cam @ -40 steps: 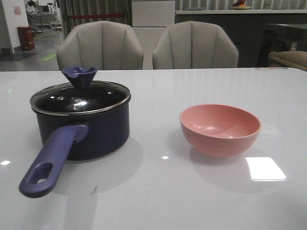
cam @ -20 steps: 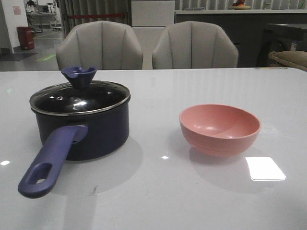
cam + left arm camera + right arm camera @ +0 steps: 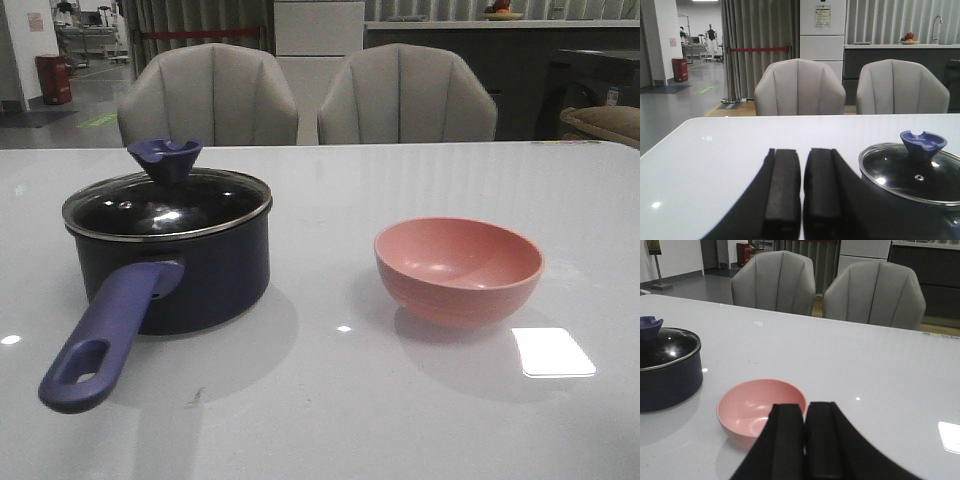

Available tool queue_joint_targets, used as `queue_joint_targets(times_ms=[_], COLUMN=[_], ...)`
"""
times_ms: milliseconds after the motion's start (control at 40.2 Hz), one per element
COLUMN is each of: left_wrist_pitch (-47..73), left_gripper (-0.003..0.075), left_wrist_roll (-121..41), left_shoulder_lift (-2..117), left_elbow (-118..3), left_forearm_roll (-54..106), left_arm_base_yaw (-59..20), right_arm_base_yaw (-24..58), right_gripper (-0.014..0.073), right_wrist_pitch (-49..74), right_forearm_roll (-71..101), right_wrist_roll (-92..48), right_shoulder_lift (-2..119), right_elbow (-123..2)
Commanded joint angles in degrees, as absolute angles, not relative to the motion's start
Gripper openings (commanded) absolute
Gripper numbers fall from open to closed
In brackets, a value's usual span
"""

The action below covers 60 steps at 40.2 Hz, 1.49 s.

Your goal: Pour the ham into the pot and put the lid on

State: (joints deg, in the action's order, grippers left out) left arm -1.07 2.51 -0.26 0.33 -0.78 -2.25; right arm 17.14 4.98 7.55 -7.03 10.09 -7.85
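The dark navy pot (image 3: 190, 275) stands at the table's left with its purple-blue handle (image 3: 105, 335) pointing toward the front. The glass lid (image 3: 167, 203) with its purple-blue knob (image 3: 165, 158) sits on the pot. It also shows in the left wrist view (image 3: 912, 172) and the right wrist view (image 3: 667, 347). The pink bowl (image 3: 458, 268) stands at the right and shows no ham inside. The ham is not visible. My left gripper (image 3: 801, 155) is shut and empty beside the pot. My right gripper (image 3: 805, 410) is shut and empty in front of the bowl (image 3: 760, 407). Neither gripper shows in the front view.
Two grey chairs (image 3: 208, 95) (image 3: 405, 95) stand behind the table's far edge. A bright light reflection (image 3: 552, 352) lies on the table in front of the bowl.
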Motion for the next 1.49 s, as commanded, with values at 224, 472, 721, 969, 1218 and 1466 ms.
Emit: queue_joint_targets(times_ms=[224,472,721,969,1218,1466], left_wrist_pitch=[-5.65,-5.65,-5.65,-5.65,-5.65,-5.65], left_gripper=[0.0112,0.0112,0.0112,0.0112,0.0112,0.0112], left_wrist_roll=[3.24,3.24,3.24,3.24,3.24,3.24], left_shoulder_lift=[-1.28,-1.28,-1.28,-1.28,-1.28,-1.28], left_elbow=[1.45,1.45,1.45,1.45,1.45,1.45], left_forearm_roll=[-0.74,-0.74,-0.74,-0.74,-0.74,-0.74], left_arm_base_yaw=[-2.20,-2.20,-2.20,-2.20,-2.20,-2.20], right_arm_base_yaw=[17.07,17.07,15.23,9.60,8.73,8.73], right_gripper=[0.0146,0.0146,0.0146,0.0146,0.0146,0.0146], right_wrist_pitch=[0.00,0.00,-2.64,-4.97,-5.04,-5.32], right_forearm_roll=[7.90,7.90,4.14,4.14,4.01,4.01], right_wrist_roll=[-7.14,-7.14,-7.54,-6.07,-6.01,-6.01], right_shoulder_lift=[10.70,10.70,10.70,5.03,-1.65,-1.71], right_elbow=[-9.46,-9.46,-7.67,-2.44,1.26,1.26])
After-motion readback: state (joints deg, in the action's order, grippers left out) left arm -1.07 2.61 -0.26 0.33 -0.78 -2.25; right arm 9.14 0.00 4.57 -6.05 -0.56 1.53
